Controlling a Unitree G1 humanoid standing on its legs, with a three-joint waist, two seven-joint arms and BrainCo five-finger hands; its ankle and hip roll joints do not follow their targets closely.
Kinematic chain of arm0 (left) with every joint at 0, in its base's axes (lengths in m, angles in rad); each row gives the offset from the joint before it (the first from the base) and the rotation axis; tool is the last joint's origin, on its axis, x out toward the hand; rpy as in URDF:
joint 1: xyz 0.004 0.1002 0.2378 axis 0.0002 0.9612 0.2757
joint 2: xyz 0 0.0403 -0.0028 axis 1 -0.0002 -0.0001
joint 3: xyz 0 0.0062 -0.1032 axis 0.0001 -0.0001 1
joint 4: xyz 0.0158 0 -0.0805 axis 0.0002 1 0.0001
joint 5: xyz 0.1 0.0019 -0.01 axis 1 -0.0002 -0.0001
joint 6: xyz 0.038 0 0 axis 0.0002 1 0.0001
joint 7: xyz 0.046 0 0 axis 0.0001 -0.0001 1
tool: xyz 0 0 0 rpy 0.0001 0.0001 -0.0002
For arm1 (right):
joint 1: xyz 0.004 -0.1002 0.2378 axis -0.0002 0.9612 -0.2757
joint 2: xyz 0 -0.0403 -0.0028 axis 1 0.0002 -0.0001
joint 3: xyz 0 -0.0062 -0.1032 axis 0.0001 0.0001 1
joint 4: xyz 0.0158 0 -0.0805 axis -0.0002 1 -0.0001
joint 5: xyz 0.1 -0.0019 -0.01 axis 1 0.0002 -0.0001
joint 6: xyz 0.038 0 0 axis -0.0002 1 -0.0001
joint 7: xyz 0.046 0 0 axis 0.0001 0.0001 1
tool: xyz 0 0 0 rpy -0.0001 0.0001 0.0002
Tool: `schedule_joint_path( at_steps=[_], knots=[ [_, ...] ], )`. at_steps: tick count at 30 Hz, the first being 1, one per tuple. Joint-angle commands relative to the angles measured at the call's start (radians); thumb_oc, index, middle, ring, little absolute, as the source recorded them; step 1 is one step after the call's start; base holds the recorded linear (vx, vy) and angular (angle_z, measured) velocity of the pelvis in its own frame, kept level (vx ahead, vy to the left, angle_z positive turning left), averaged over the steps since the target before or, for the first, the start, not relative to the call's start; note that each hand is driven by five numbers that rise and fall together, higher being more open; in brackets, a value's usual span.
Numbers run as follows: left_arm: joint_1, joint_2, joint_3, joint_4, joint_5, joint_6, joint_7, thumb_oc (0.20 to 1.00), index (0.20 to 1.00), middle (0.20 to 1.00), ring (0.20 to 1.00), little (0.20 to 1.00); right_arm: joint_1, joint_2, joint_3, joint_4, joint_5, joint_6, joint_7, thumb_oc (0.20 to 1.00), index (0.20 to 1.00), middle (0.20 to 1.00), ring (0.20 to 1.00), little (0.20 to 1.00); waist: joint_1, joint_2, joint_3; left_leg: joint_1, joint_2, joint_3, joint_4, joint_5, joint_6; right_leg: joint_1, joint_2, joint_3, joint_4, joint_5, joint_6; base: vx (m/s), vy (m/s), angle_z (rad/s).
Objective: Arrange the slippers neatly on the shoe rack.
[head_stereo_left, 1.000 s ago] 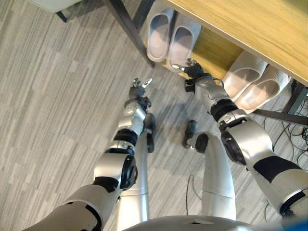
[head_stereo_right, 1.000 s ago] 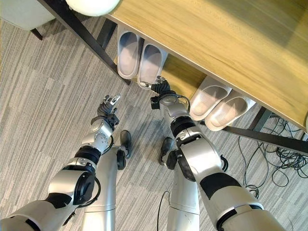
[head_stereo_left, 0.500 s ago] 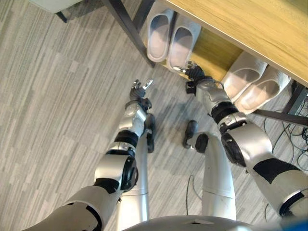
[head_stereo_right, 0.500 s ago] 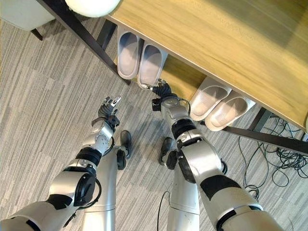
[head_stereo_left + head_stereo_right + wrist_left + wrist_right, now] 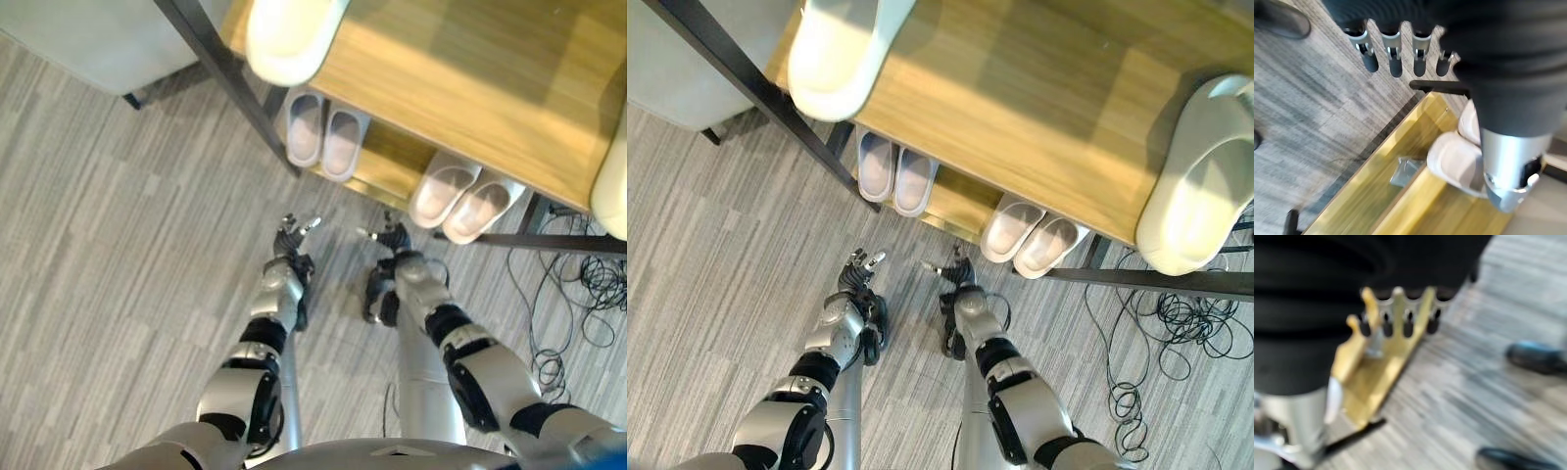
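On the rack's low shelf [image 5: 387, 166] stand a pale grey pair of slippers [image 5: 321, 142] at the left and a beige pair [image 5: 460, 196] at the right, toes in. The wooden middle shelf [image 5: 1019, 117] carries a cream slipper [image 5: 838, 54] at its left end and another [image 5: 1200, 191] at its right end. My left hand [image 5: 292, 235] and right hand [image 5: 392, 238] hover over the carpet in front of the rack, apart from the slippers. Both are open and hold nothing; the straight fingers [image 5: 1396, 54] show in the left wrist view, with a pale slipper [image 5: 1454, 156] beyond.
A black metal leg [image 5: 230, 83] frames the rack's left side, and a black bar [image 5: 549, 238] runs along its lower right. Loose cables [image 5: 568, 294] lie on the carpet at the right. A pale grey piece of furniture [image 5: 88, 44] stands at the upper left.
The camera has pulled back, bringing more of the middle shelf and its cream slippers into view. My right hand has drawn back from the grey pair's shelf edge to over the carpet.
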Motion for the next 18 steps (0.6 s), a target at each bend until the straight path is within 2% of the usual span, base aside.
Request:
schedule_joint_path(
  at_steps=[1, 3, 12, 18],
  knots=[
    [-0.034, 0.015, -0.005, 0.056, 0.036, -0.064, -0.014, 1.000, 1.000, 1.000, 1.000, 1.000, -0.013, 0.008, 0.053, 0.055, -0.046, -0.074, -0.009, 1.000, 1.000, 1.000, 1.000, 1.000, 0.002, 0.030, -0.019, 0.101, 0.023, -0.062, -0.150, 0.013, 0.007, 0.181, 0.037, 0.013, -0.052, -0.023, 0.031, 0.00, 0.000, 0.00],
    [-0.009, 0.021, -0.031, 0.075, 0.055, -0.079, -0.023, 1.000, 1.000, 1.000, 1.000, 1.000, 0.046, -0.009, 0.081, 0.088, -0.068, -0.101, -0.015, 1.000, 1.000, 1.000, 1.000, 1.000, -0.002, 0.034, -0.025, 0.181, 0.023, -0.060, -0.202, 0.024, 0.004, 0.261, 0.039, 0.009, -0.111, -0.012, 0.033, 0.03, 0.041, -0.04],
    [0.113, -0.032, -0.108, 0.156, 0.095, -0.078, -0.079, 1.000, 1.000, 1.000, 1.000, 1.000, 0.231, -0.089, 0.063, 0.216, -0.098, -0.137, -0.051, 1.000, 1.000, 1.000, 1.000, 1.000, -0.027, 0.062, -0.045, 0.491, 0.022, -0.033, -0.404, 0.079, -0.013, 0.548, 0.068, 0.030, -0.313, 0.033, 0.042, 0.09, 0.025, -0.09],
    [0.202, -0.049, -0.139, 0.146, 0.098, -0.085, -0.102, 1.000, 1.000, 1.000, 1.000, 1.000, 0.329, -0.103, 0.056, 0.269, -0.112, -0.150, -0.058, 1.000, 1.000, 1.000, 1.000, 1.000, -0.031, 0.082, -0.080, 0.696, 0.020, 0.002, -0.587, 0.157, -0.023, 0.705, 0.101, 0.038, -0.476, 0.101, 0.059, 0.11, -0.025, -0.05]
  ],
)
